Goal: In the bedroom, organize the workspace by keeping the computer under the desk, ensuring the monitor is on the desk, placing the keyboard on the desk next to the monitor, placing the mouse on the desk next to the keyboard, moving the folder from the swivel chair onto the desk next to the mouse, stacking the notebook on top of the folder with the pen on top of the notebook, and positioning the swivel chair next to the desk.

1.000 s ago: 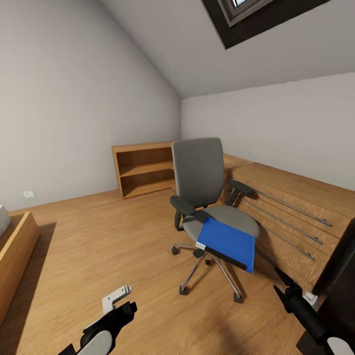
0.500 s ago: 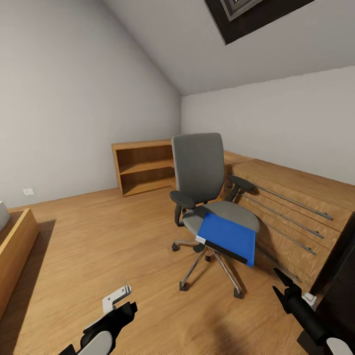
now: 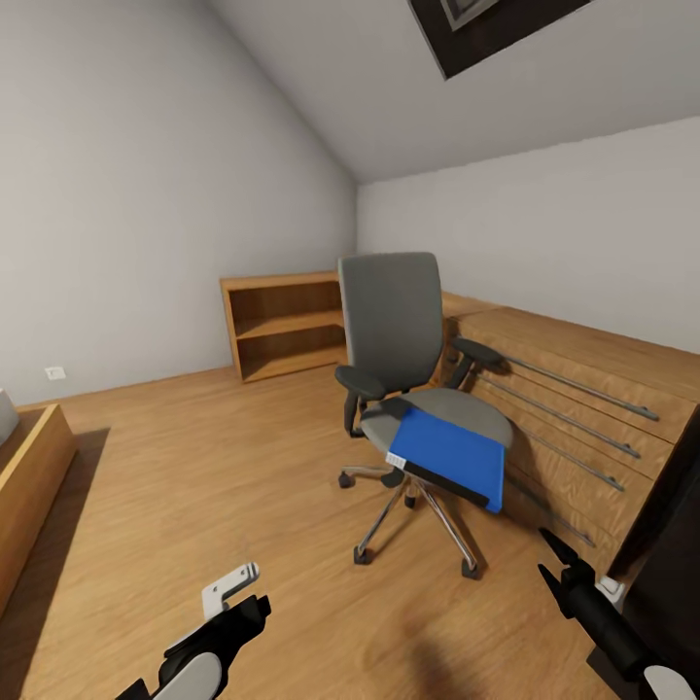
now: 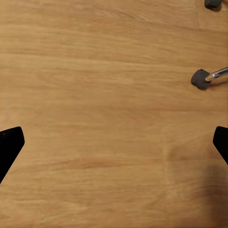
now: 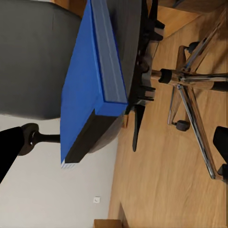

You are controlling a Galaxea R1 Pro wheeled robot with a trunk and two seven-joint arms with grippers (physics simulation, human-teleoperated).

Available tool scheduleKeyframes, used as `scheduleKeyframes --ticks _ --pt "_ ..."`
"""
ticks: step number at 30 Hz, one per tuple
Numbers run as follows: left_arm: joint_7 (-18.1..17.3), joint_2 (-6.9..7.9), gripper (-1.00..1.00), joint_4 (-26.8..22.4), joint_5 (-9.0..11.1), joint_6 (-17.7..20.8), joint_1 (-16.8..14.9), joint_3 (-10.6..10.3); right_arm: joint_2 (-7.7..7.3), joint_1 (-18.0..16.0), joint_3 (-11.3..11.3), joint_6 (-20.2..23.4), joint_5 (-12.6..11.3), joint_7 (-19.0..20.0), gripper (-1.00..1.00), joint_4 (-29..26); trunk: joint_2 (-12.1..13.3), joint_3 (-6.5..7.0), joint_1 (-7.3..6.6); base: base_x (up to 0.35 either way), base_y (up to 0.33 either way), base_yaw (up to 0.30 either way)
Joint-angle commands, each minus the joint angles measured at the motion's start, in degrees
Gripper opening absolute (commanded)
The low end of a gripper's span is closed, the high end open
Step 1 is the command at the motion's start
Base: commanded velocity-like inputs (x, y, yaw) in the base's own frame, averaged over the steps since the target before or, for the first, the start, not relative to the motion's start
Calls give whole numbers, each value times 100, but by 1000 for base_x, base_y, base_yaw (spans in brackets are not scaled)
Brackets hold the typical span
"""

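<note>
The grey swivel chair (image 3: 394, 335) stands on the wood floor of the bedroom, mid-room, with its back to the corner. The bright blue folder (image 3: 450, 456) lies tilted on the front of its seat and overhangs the edge. My right gripper (image 3: 549, 558) hangs open low at the right, short of the chair. In the right wrist view the right gripper (image 5: 114, 145) is open, facing the folder (image 5: 88, 90) and the chair base (image 5: 190, 80). My left gripper (image 3: 236, 598) is low at the left. In the left wrist view the left gripper (image 4: 114, 147) is open over bare floor.
A light-wood drawer chest (image 3: 583, 408) with long metal handles runs along the right wall behind the chair. An open wooden bookshelf (image 3: 284, 326) stands in the far corner. A wooden bed frame (image 3: 29, 481) is at the left edge. A chair castor (image 4: 201, 78) lies ahead of the left gripper.
The whole picture has shifted: skylight and chair sit a little higher, so the camera moved. Both grippers keep their places and stay open.
</note>
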Motion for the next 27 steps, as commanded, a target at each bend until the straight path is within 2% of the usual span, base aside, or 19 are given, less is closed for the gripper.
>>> scheduleKeyframes --ticks 1,8,23,27 --pt "31 4 100 -7 0 46 -7 -6 1 -4 -11 48 -39 2 100 2 -44 -24 21 0 0 0" --pt "31 4 100 -7 2 45 -7 -3 1 -4 -11 46 -37 2 100 2 -92 -175 59 0 0 0" --pt "29 12 100 -7 -24 45 -7 8 1 -4 -2 46 -29 2 100 -2 -92 -175 59 1 0 0" --pt "23 12 100 -7 -24 45 -7 9 1 -4 -2 46 -28 2 100 -1 -92 -175 59 139 0 0"
